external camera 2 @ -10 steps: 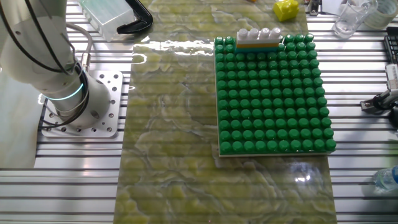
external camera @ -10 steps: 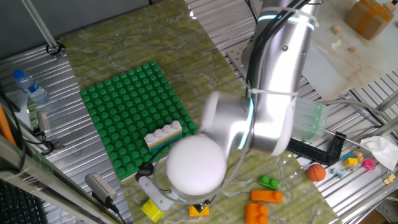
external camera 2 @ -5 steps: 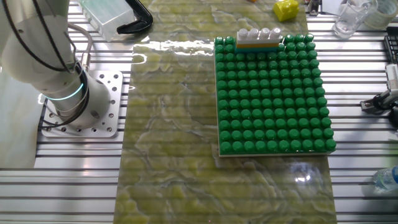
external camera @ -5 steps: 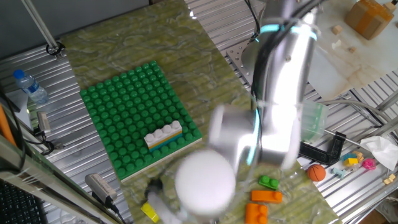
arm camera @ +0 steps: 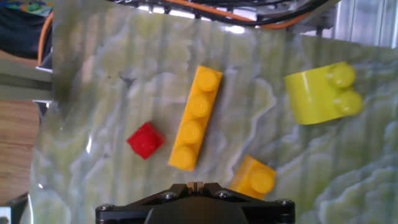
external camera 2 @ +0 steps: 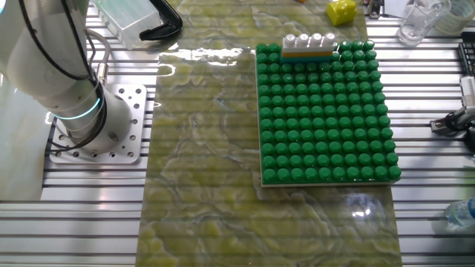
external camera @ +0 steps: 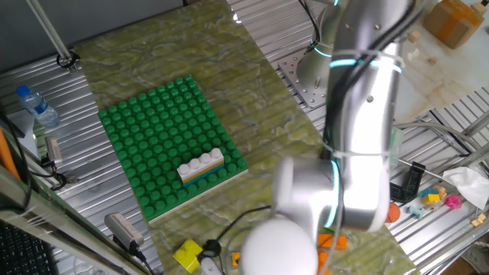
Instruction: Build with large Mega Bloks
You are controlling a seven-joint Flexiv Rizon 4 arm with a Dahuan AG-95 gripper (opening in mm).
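Observation:
In the hand view my gripper hangs shut and empty above the mat, its jaws pressed together. Just ahead of it lies a yellow-orange four-stud brick. A small orange one-stud brick sits to its right and a yellow two-stud brick farther right. On the green baseplate stands a white four-stud brick stacked on teal and orange layers near the plate's edge. The other fixed view shows the same white brick stack on the baseplate. In one fixed view the gripper is out of frame.
A small red cube lies left of the long brick. A yellow brick sits off the plate's corner, and a yellow brick shows beyond the plate. A clear plastic box and a water bottle stand on the metal table.
The arm has swung right and down in one fixed view, and now covers the green and orange loose bricks. The stack on the baseplate has not moved.

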